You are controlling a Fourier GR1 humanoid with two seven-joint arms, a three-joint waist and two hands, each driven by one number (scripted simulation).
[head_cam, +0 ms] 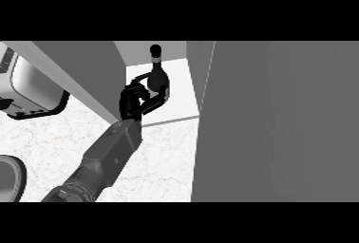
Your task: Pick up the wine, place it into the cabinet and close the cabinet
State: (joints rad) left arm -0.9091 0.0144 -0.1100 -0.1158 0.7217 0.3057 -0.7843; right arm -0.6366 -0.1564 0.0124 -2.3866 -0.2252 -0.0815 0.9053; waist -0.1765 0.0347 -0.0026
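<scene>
Cabinet: tall grey box cabinet (84,66), standing on the white marble counter (165,156), middle rear, opening toward the viewer.
Door: flat grey cabinet door (280,118), right of the opening, swung out, filling the right side.
Bottle: dark glass wine bottle (158,78), upright inside the opening, midway between the side walls.
Hand: black left hand (136,100), curled round the bottle at the cabinet's front edge.
Toaster: shiny metal toaster (35,88), on the counter, left of the cabinet.
Dish: dark round dish (8,178), lower left edge, before the toaster.

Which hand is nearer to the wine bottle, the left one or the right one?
Left. The left hand is curled round the wine bottle, just inside the cabinet. The right hand does not show in this view.
</scene>
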